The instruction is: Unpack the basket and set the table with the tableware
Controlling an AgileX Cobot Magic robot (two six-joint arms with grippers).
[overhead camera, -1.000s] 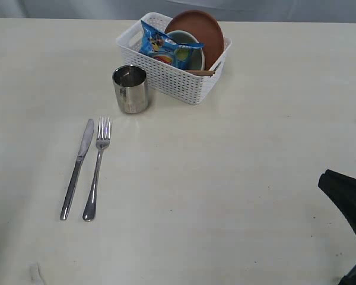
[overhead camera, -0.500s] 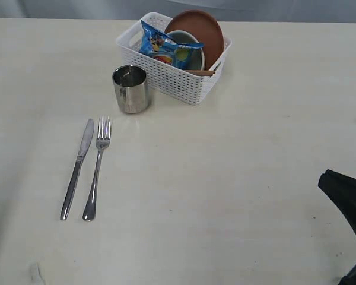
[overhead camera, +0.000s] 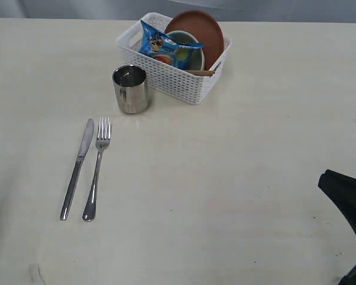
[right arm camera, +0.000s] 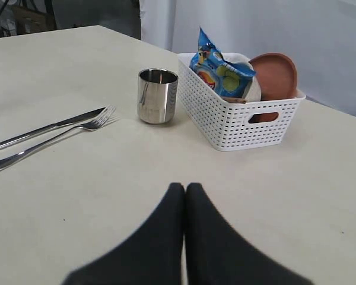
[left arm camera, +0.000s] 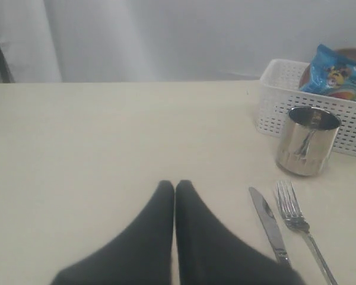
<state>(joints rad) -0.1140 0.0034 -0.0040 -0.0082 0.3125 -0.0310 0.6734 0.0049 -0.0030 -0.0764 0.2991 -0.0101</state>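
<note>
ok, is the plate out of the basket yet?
No, the reddish-brown plate stands on edge inside the white basket, next to the blue crisp bag.

The left gripper [left arm camera: 174,185] is being held over the table [left arm camera: 95,130], jaws pressed together; knife [left arm camera: 267,224], fork [left arm camera: 296,221], cup [left arm camera: 307,142] are being observed near basket [left arm camera: 270,101].

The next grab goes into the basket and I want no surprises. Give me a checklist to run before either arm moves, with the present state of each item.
1. Left gripper empty: ok; it is shut and must open first.
2. Right gripper empty: ok; also shut.
3. Knife, fork and cup laid out on the table: ok.
4. Plate and bowl out of the basket: not ok, both stand inside.
5. Bowl free to grasp: not ok, the crisp bag leans across it.
6. Spoon and chopsticks located: cannot tell; only a wooden piece shows at the basket's rim.
</note>
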